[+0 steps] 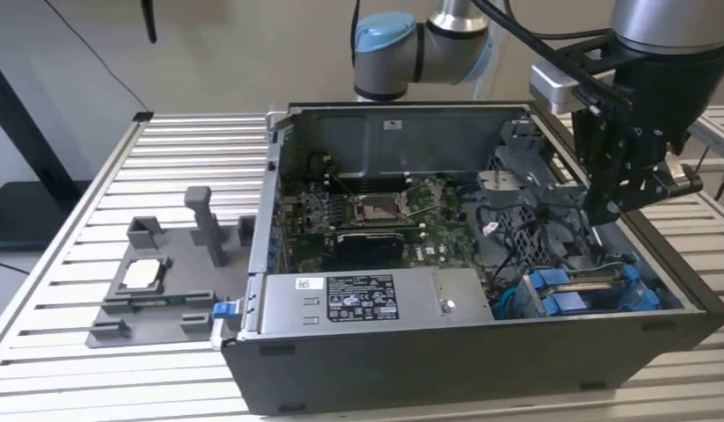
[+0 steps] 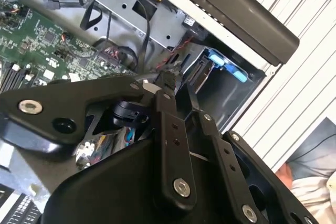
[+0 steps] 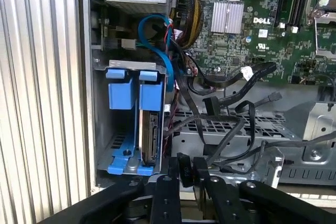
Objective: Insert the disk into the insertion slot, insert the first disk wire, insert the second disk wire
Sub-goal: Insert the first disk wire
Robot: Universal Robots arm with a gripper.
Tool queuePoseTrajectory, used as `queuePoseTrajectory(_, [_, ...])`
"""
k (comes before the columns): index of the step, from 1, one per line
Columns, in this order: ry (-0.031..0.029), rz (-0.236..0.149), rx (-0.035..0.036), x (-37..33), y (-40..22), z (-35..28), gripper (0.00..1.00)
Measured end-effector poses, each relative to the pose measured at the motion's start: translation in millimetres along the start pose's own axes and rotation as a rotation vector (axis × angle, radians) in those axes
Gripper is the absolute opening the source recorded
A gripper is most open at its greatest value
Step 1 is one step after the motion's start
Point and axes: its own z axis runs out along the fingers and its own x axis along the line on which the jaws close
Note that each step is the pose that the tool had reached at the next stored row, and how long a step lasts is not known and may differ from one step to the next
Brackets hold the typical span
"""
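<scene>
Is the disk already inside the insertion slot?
Yes, in the first wrist view the disk stands in its blue carrier inside the insertion slot.

Our exterior view overlooks the case (image 1: pixel 456 356) from well off the claw (image 1: pixel 614 209), while both wrist views, close behind it, share the insertion slot (image 3: pixel 118 129) (image 2: pixel 231 90).

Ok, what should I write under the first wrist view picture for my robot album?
Disk sits in its blue-tabbed slot while the tool pinches a black plug nearby.

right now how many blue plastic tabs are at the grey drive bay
2, in the first wrist view: one blue plastic tab by the case wall, the other by the black cables. More may be hidden.
</scene>
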Motion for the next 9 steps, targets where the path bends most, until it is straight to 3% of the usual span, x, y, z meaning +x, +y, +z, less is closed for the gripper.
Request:
queuePoseTrajectory(3, [0.0053,-0.001,-0.0001,0.0,0.0,0.1,0.25])
queuePoseTrajectory(6, [0.0062,-0.001,-0.0002,0.0,0.0,0.0,0.19])
queuePoseTrajectory(9, [0.0063,-0.001,-0.0007,0.2,-0.1,0.0,0.19])
